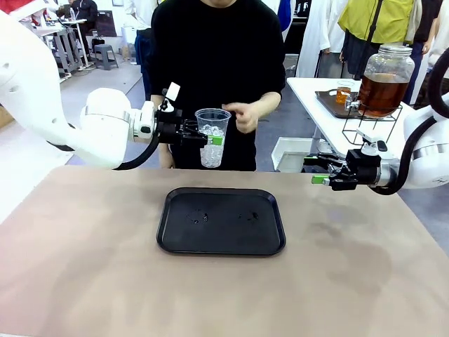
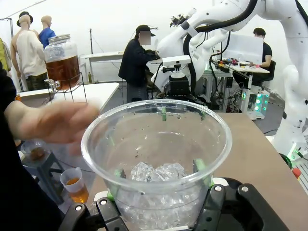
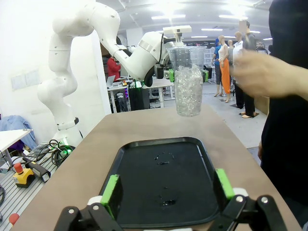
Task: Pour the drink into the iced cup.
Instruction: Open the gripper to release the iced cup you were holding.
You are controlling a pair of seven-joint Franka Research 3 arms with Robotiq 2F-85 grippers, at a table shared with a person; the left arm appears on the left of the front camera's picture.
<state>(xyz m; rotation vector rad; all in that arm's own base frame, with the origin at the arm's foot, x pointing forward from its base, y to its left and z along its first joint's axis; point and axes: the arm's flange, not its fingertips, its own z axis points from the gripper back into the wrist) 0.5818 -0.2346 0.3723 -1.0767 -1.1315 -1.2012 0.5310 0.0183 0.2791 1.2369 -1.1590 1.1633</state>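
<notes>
The iced cup (image 1: pixel 212 119) is a clear plastic cup partly filled with ice cubes. It is held upright in the air above the table near its far edge, and my left gripper (image 1: pixel 210 139) is shut on its lower half. In the left wrist view the iced cup (image 2: pixel 156 144) stands between my left gripper's fingers (image 2: pixel 115 173). The person's hand (image 1: pixel 242 116) hovers just right of the cup, apart from it. A small cup of amber drink (image 1: pixel 344 91) stands on the side table at the back right. My right gripper (image 1: pixel 313 170) hangs open and empty over the table's right half.
A black tray (image 1: pixel 175 239) with a few wet spots lies in the middle of the table, below and nearer than the cup. A glass dispenser of brown drink (image 1: pixel 384 81) stands on a wire stand on the side table. The person stands at the far edge.
</notes>
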